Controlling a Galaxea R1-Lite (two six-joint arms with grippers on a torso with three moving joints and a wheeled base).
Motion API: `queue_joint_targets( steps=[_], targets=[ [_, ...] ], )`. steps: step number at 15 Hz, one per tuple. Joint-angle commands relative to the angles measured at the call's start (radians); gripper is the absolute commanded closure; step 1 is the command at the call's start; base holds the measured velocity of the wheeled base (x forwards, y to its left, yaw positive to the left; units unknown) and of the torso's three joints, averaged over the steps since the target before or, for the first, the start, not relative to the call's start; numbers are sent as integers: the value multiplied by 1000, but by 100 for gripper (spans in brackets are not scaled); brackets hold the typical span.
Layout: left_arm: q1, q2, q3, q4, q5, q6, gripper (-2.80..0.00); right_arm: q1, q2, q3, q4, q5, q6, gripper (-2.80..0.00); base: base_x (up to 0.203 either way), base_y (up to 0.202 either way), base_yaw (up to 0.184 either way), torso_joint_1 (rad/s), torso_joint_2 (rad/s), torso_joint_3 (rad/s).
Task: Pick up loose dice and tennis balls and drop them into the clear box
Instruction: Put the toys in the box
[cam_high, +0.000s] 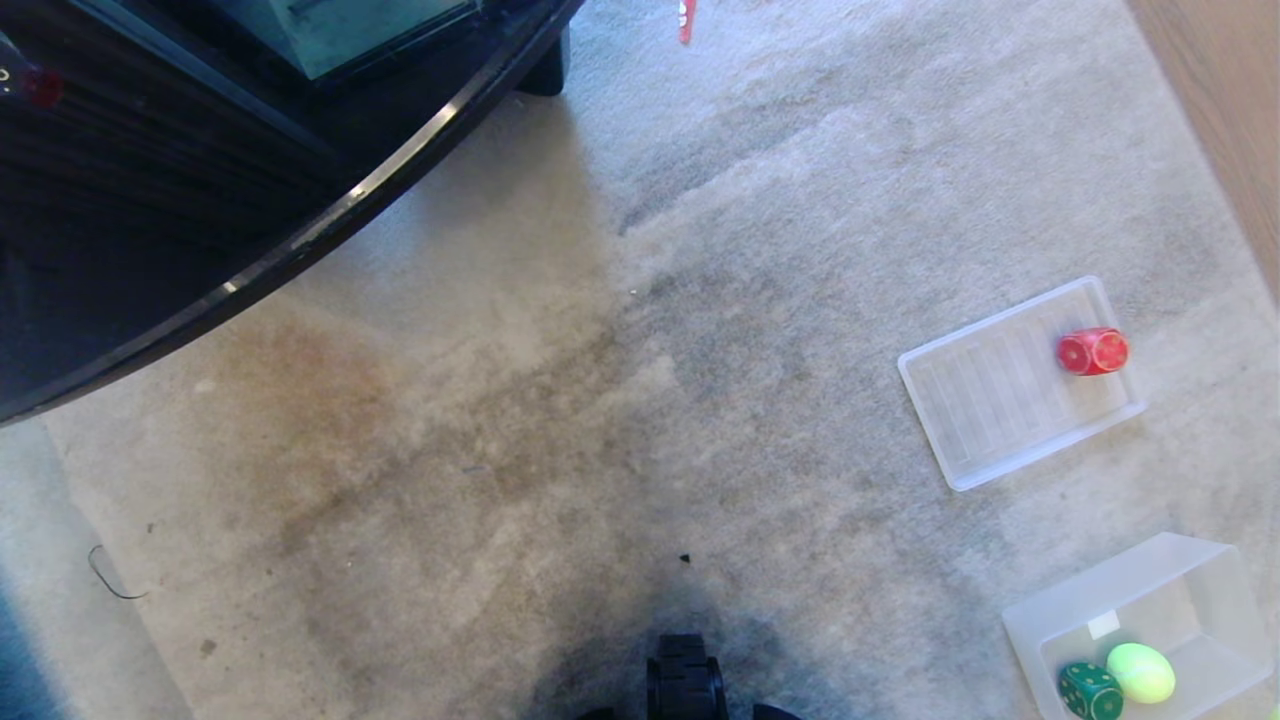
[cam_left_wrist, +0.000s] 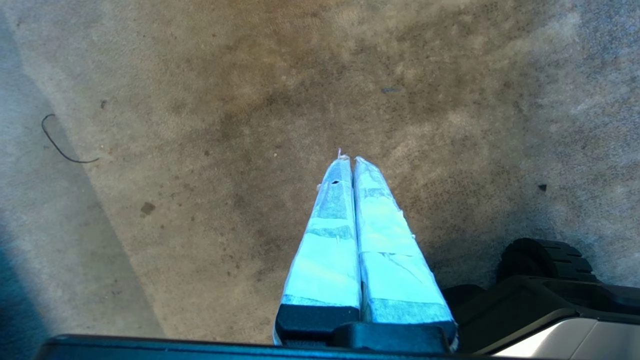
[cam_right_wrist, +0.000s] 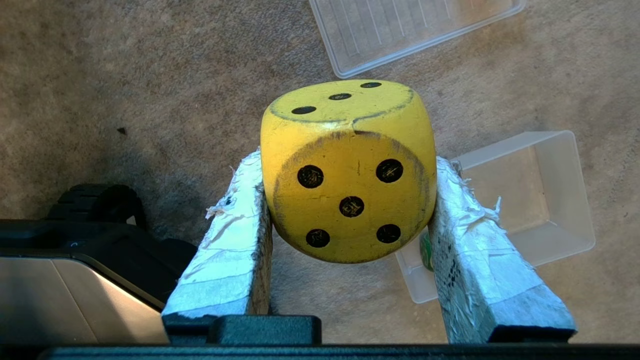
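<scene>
My right pincer (cam_right_wrist: 350, 200) is pinching the yellow die (cam_right_wrist: 347, 170), one taped finger (cam_right_wrist: 235, 240) on each side, held above the carpet (cam_high: 600, 350). The die shows a five-pip face toward the wrist camera and a three-pip face beside it; the paint is worn with dark rings and the corners are rounded. Past it in the right wrist view sits the clear box (cam_right_wrist: 565, 195), and a sliver of green shows at its wall behind one finger. My left pincer (cam_left_wrist: 352, 162) is pressed together, holding nothing, over bare stained carpet by the base wheel (cam_left_wrist: 545, 257).

In the head view neither arm shows. The clear box (cam_high: 1190, 570) sits on the carpet at my near right with a white sticker (cam_high: 1103, 625) on its bottom; inside are the green die (cam_high: 1090, 690) and a tennis ball (cam_high: 1141, 672), touching. Farther out on the right lies the shallow ribbed tray (cam_high: 990, 400), holding the red die (cam_high: 1092, 351) near its far corner. A dark curved furniture edge (cam_high: 300, 240) fills the far left.
</scene>
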Motion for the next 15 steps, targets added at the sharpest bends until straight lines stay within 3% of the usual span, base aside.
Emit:
queue_joint_targets(
  steps=[1,15],
  targets=[
    [0,0,0,0,0,-2,0,0,4,0,1,1,-1,0,0,0,0,0,0,0],
    [0,0,0,0,6,-5,0,0,4,0,1,1,-3,0,0,0,0,1,1,125]
  ],
)
